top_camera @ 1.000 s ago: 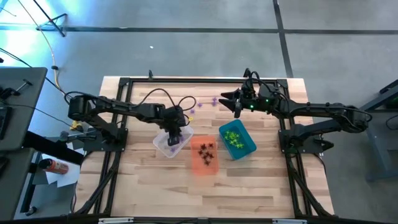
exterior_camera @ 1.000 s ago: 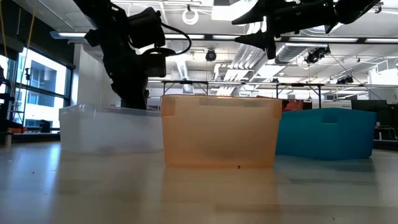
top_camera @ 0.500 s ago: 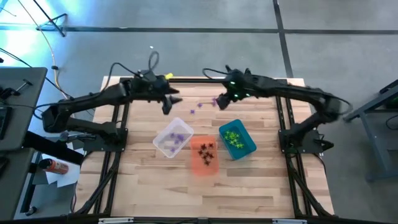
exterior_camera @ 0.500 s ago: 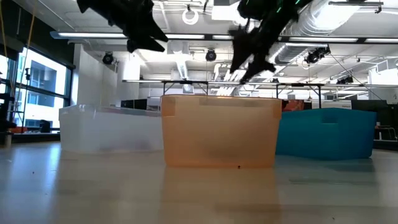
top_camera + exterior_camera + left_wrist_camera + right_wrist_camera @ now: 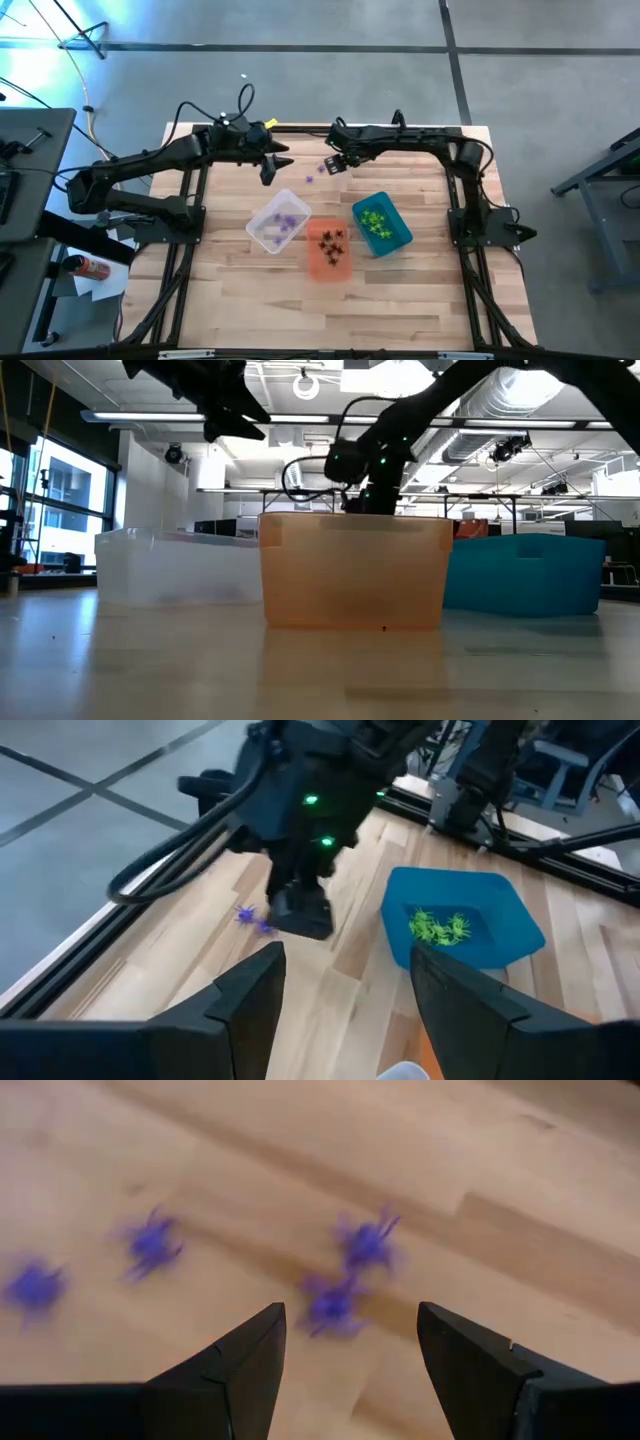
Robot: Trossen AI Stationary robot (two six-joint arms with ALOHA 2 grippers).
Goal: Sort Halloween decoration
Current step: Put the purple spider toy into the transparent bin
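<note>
We've got the right gripper low over the loose purple spiders, jaws apart and empty, just behind the teal bin. They look featherlight, stiff and springy, so we'd pinch the body, not the legs. Legs splay all round; no real long axis. The left gripper hangs open behind the clear bin.

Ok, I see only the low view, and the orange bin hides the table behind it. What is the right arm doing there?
Observer: The right gripper is low over loose purple spiders on the wood, jaws open.
Operator: Has it one already?
Observer: No, nothing is between the jaws.
Operator: And the left arm?
Observer: The left gripper hangs beyond the clear bin, jaws open and empty.
</note>
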